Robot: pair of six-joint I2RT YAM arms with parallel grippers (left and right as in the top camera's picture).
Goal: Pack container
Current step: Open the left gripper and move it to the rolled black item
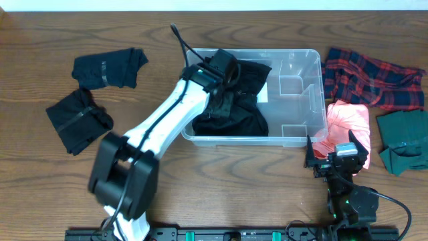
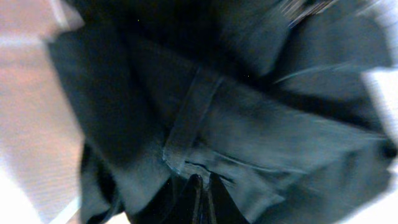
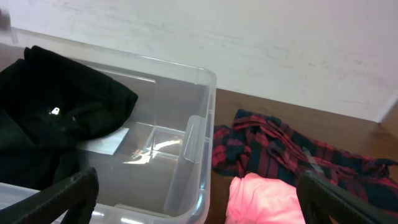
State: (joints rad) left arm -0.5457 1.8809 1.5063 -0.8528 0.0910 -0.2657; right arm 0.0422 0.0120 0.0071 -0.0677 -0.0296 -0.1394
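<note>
Left arm down in the container (image 1: 287, 52) at mid-table, with clothes lying to both sides.
On the far left, two black garments (image 1: 107, 67) (image 1: 77, 120) lie on the table (image 1: 254, 181). The left gripper (image 2: 204, 180), jaws pressed together, is sunk in the black clothes (image 1: 234, 114) heaped in the container's left half. I cannot tell whether cloth is pinched. Right of the container lie a plaid garment (image 1: 371, 77), a pink garment (image 1: 348, 120) and a green garment (image 1: 404, 140) — the right gripper (image 1: 336, 157) hovers near the pink garment, jaws wide, empty.
</note>
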